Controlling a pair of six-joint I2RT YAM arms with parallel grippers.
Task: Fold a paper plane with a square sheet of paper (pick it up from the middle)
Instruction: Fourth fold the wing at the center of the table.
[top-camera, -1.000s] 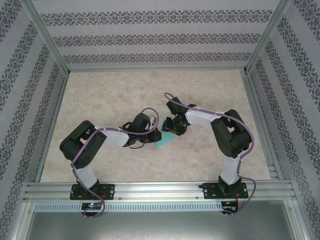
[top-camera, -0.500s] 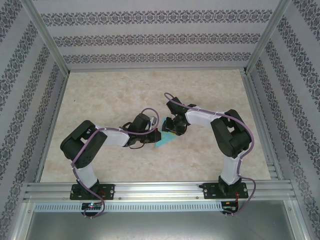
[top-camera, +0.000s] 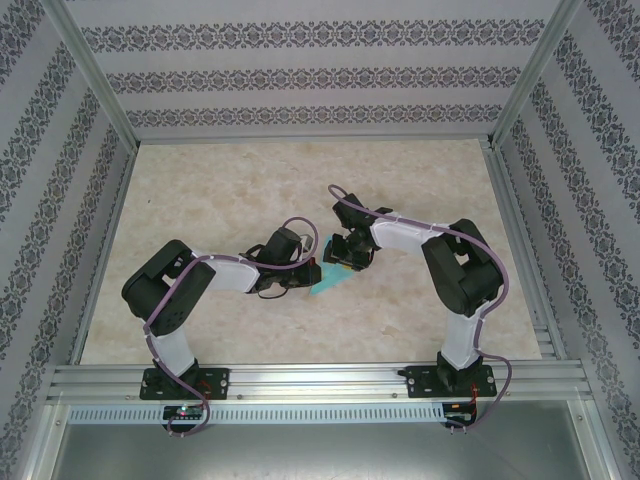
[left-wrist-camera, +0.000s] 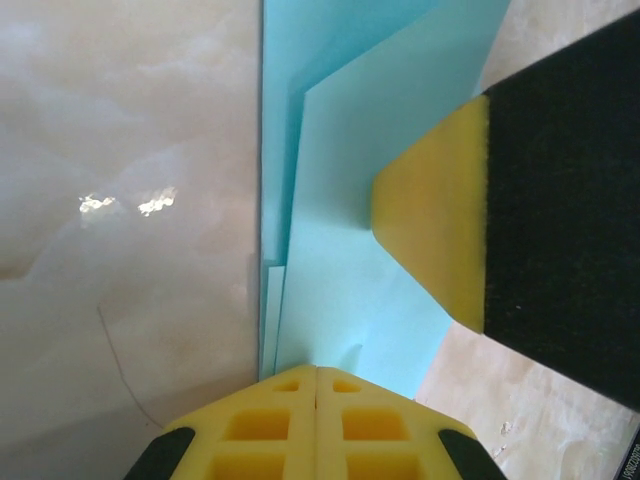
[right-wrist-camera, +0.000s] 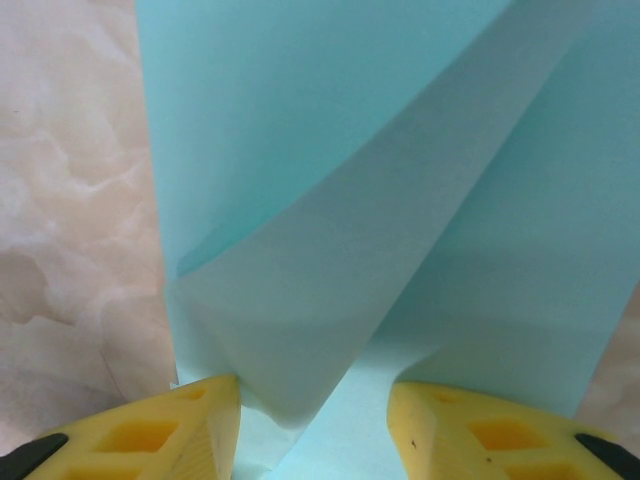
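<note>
1. The thin turquoise paper (top-camera: 333, 283), folded into smooth overlapping layers with straight, sharp creases, lay on the glossy beige marbled tabletop (top-camera: 200, 190) between the two arms.
2. The left pincer (left-wrist-camera: 316, 375) was closed, its moulded yellow fingertips meeting at the paper's near edge.
3. The right pincer (right-wrist-camera: 312, 400) stood partly open, straddling a raised, curling flap.

Paper plane (top-camera: 335, 281) on table (top-camera: 220, 190)
</note>
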